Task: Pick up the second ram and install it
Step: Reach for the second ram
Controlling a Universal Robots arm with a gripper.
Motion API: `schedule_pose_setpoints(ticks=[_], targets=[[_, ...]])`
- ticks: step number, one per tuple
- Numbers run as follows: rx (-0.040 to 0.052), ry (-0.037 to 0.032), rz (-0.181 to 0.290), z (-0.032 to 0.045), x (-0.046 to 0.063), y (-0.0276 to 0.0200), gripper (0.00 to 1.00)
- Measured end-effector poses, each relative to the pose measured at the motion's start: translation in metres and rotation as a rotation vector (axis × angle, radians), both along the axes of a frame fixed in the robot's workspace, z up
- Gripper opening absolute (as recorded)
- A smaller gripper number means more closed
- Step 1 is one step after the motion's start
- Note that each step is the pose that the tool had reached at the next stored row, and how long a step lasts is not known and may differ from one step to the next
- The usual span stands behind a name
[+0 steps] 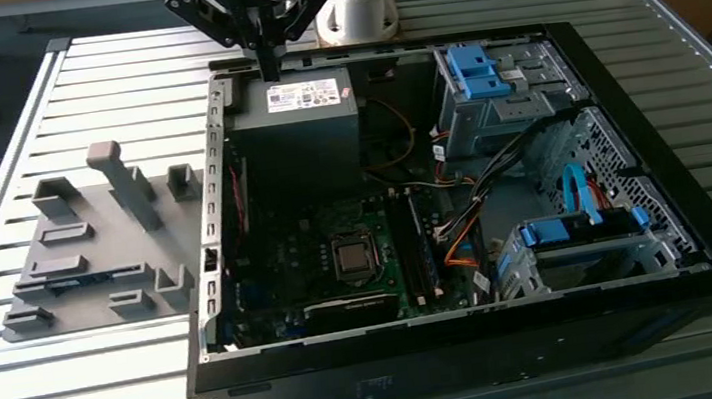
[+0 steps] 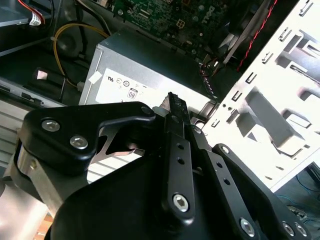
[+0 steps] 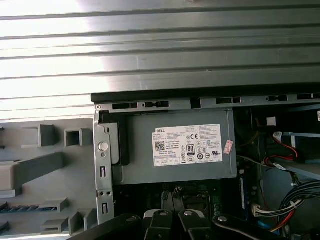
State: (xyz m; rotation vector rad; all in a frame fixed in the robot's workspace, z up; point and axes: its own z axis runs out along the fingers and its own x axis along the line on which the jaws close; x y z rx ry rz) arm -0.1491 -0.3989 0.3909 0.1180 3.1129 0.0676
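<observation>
**Scene.** A slatted metal bench (image 1: 74, 81) carries an open computer case (image 1: 482, 356). At the exterior view's left stands a pale grey holder fixture (image 1: 96, 214). Inside the case, the power supply (image 1: 295, 136) lies directly beneath the fingertips. The motherboard (image 1: 335, 252) lies past it, well clear of the fingers.

**Gripper.** The gripper (image 1: 270, 71) hangs just above the power supply's labelled face, apart from it. The fingers (image 2: 177, 150) are pressed together, with nothing visible between them.

**Task item.** The second ram (image 1: 91, 281) sits in a slot of the holder fixture, outside the case and well apart from the fingers. It appears to rest on one long edge with its flat faces upright. It also shows in the first wrist view as a dark strip with bluish spots.

**Step in hand.** Judged to be the approach to the pick-up: nothing is grasped and no installing has begun. The pick-up calls for spread fingers above the holder slot. They should be lined up so that the pads meet the board's two flat faces.

**Orientation.** The long axis of the second ram lies level. One end points toward the case's nearest side wall and the other points away from it. The memory slots (image 1: 418, 248) appear to run crosswise to that axis. By this judgement, seating the second ram would need about a quarter turn.
</observation>
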Motion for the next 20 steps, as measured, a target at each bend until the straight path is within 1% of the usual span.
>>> schedule_pose_setpoints(ticks=[20], targets=[[0.0001, 0.0004, 0.0, -0.0009, -0.0056, 0.0, 0.11]])
